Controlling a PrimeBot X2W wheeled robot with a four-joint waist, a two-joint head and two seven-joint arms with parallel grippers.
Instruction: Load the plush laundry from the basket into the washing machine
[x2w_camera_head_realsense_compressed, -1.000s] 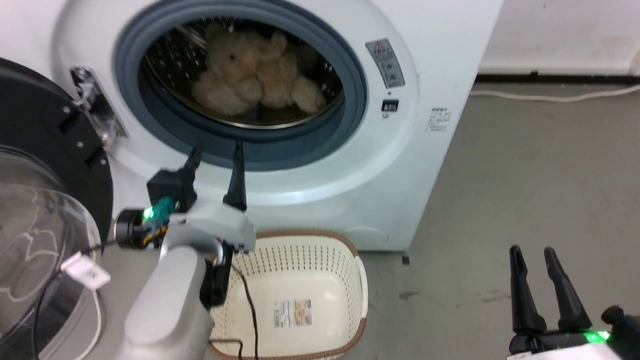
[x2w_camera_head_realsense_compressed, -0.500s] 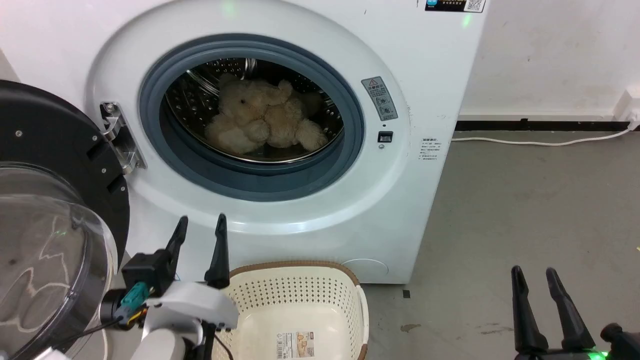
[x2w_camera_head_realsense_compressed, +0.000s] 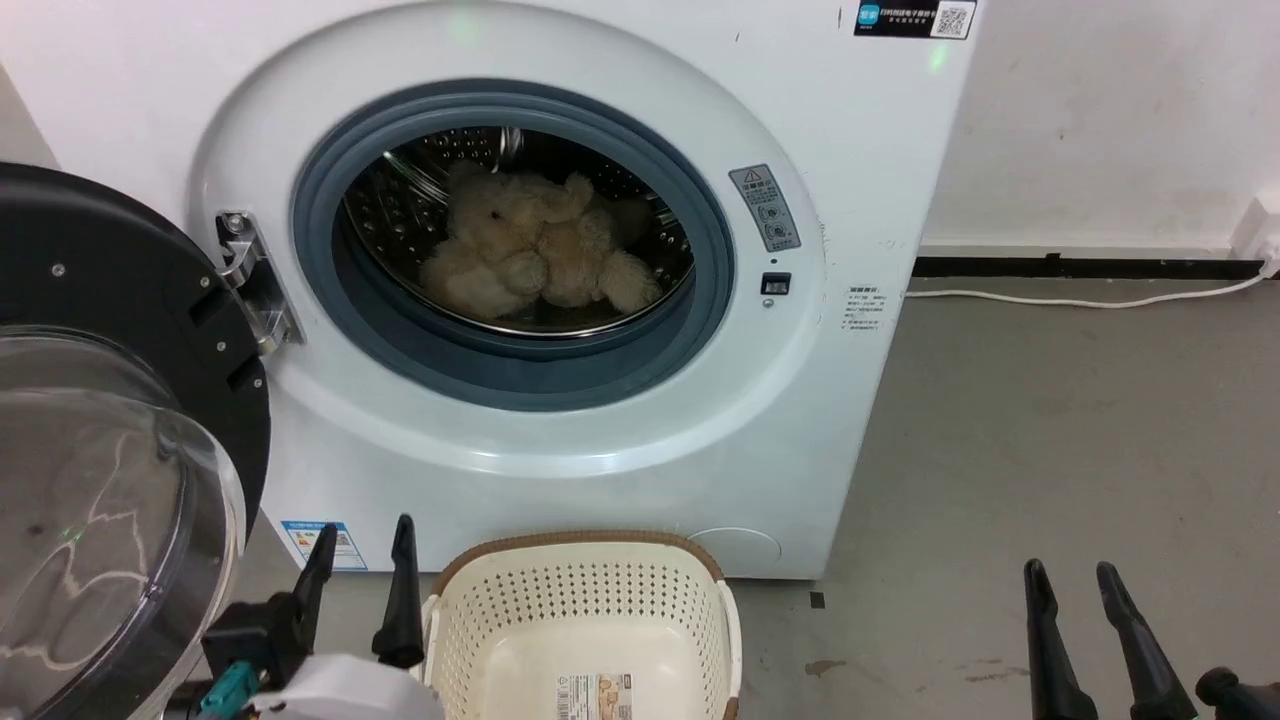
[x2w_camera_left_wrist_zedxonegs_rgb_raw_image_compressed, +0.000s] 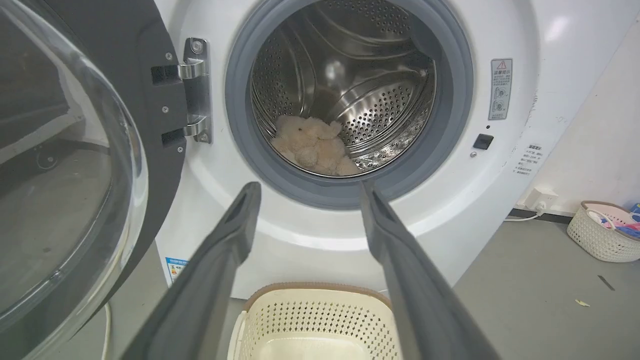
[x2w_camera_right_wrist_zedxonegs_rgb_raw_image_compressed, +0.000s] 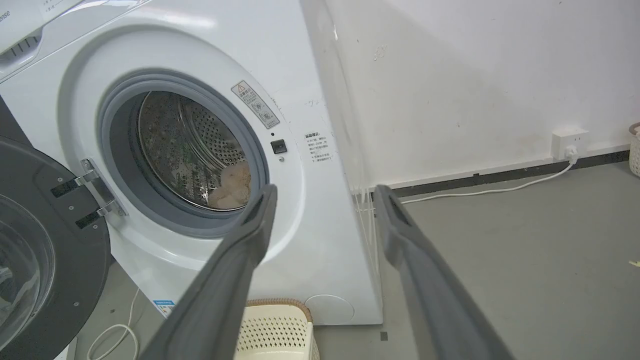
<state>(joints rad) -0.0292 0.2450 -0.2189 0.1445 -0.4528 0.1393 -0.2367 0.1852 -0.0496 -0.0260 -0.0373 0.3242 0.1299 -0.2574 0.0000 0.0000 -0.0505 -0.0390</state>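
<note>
The cream-beige plush bear (x2w_camera_head_realsense_compressed: 535, 250) lies inside the steel drum of the white washing machine (x2w_camera_head_realsense_compressed: 850, 200), and it shows low in the drum (x2w_camera_left_wrist_zedxonegs_rgb_raw_image_compressed: 315, 147) and partly behind the seal (x2w_camera_right_wrist_zedxonegs_rgb_raw_image_compressed: 232, 187). The black-framed clear door (x2w_camera_head_realsense_compressed: 110, 450) stands swung open at the left. On the floor before the washer sits the cream basket (x2w_camera_head_realsense_compressed: 580, 610) with nothing in it but its label. My left gripper (x2w_camera_head_realsense_compressed: 362, 540) is open and empty, just left of the basket. Low at the right, my right gripper (x2w_camera_head_realsense_compressed: 1070, 580) is open and empty over the floor.
A white cable (x2w_camera_head_realsense_compressed: 1080, 297) runs along the grey floor by the wall to a socket (x2w_camera_right_wrist_zedxonegs_rgb_raw_image_compressed: 570, 137). A second small basket with coloured laundry (x2w_camera_left_wrist_zedxonegs_rgb_raw_image_compressed: 607, 230) stands far right by the wall. Bare floor lies right of the washer.
My left arm has drawn back and down from the door seal to beside the basket. The head camera has tilted up, so the washer sits lower in view.
</note>
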